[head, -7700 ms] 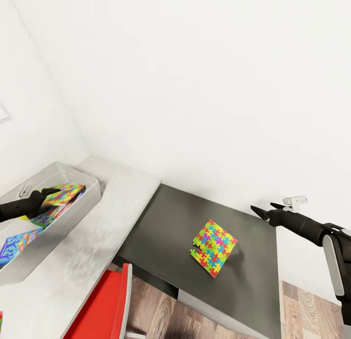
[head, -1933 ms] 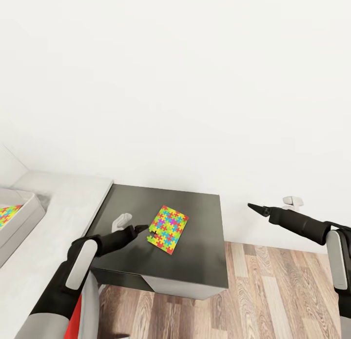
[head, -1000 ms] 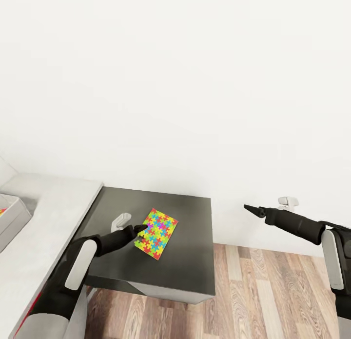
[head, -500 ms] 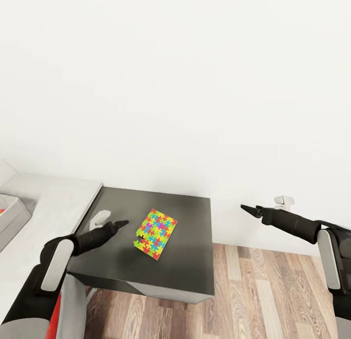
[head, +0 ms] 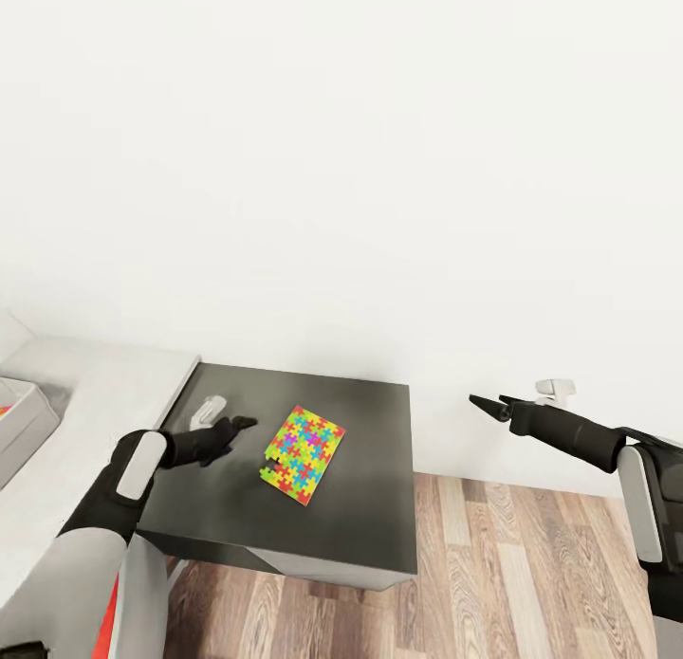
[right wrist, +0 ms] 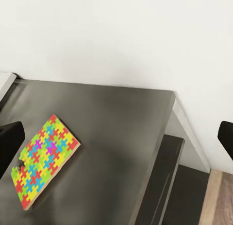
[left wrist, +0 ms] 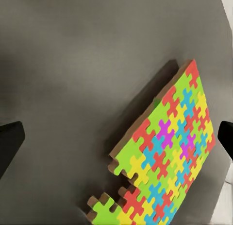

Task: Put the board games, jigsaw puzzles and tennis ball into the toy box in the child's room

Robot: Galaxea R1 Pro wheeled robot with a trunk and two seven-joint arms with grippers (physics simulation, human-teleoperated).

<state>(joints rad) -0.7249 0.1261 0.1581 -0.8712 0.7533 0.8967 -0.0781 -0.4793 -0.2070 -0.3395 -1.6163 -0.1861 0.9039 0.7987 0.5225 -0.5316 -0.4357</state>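
Jigsaw puzzle [head: 303,440] just beside left claw [head: 243,422]

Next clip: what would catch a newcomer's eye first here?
The bright multicoloured jigsaw puzzle, lying flat on the dark table against the plain white wall. The left gripper hovers just beside it, not touching; the right gripper hangs open past the table's far side, over the wooden floor.

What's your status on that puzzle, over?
Left gripper open, hovering just short of the jigsaw puzzle. Puzzle flat on the dark table, untouched. Right gripper open, empty, off the table's side. Nothing blocking the approach.
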